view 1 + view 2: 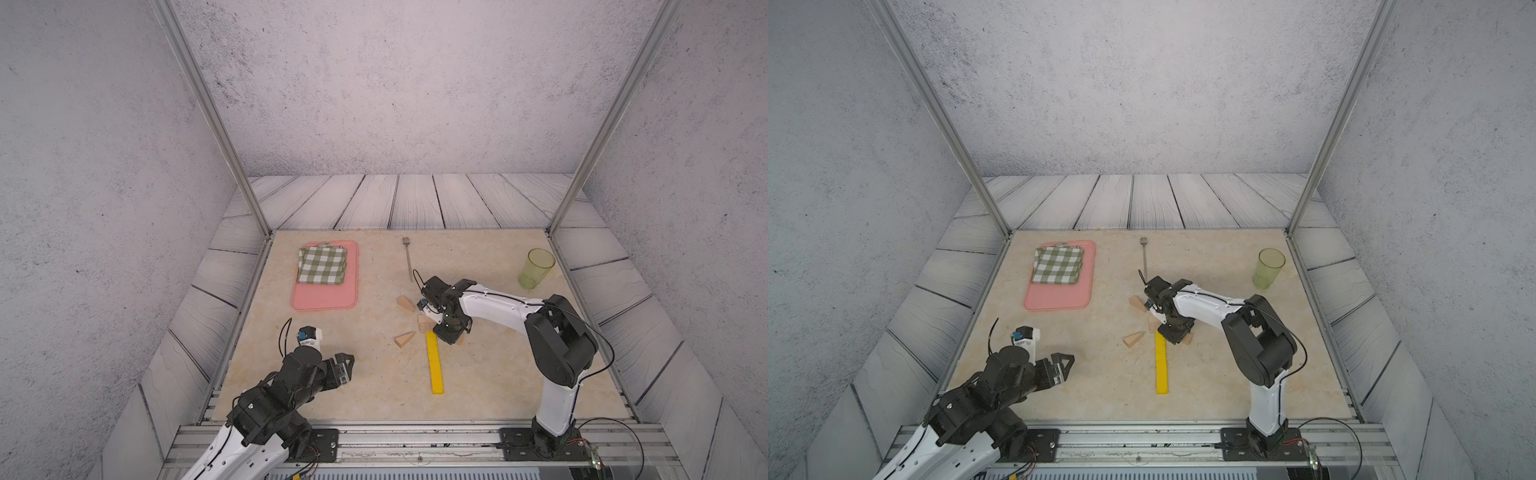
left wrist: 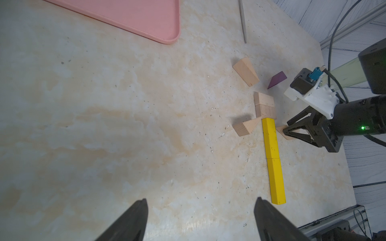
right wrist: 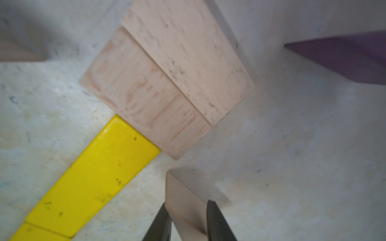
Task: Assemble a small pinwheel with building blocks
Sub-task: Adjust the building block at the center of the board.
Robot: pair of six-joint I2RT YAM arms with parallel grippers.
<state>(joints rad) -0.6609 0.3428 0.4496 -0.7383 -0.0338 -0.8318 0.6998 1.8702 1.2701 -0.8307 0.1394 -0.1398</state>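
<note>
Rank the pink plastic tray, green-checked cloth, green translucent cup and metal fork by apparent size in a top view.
1. pink plastic tray
2. green-checked cloth
3. green translucent cup
4. metal fork: as long as the cup, far thinner

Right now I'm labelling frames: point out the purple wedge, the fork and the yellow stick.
purple wedge (image 2: 277, 80): left wrist view, middle of its visible face.
fork (image 1: 409, 262): a top view, middle of handle.
yellow stick (image 1: 434, 362): a top view, middle of its length.
</note>
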